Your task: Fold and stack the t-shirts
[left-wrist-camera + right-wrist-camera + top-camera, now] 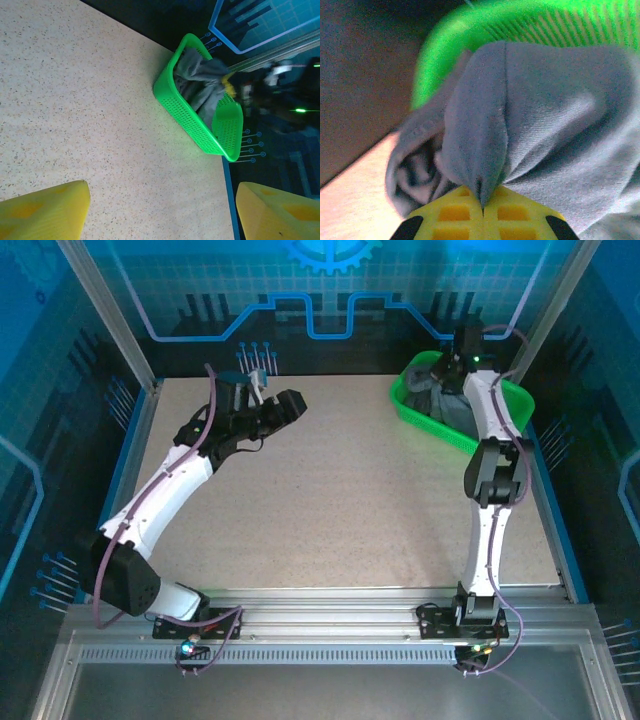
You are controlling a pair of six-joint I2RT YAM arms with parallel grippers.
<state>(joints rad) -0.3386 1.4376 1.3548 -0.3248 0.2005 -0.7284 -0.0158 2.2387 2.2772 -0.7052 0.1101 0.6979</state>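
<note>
Right gripper point(482, 202) pinching slate-grey cloth t-shirt point(545, 140) in green plastic mesh basket point(520, 22); left gripper point(160, 212) spread, empty. Next I lift shirt clear.

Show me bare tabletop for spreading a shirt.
The table is bare across its middle, from the left arm to the right arm. Crowded at far right: the green basket of t-shirts, right claw shut on cloth.

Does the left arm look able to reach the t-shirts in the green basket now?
Probably not. The table between is bare, but the green basket sits in the far right corner, a long stretch from the left arm, and the right arm hangs over it, jaws shut on the t-shirts.
</note>
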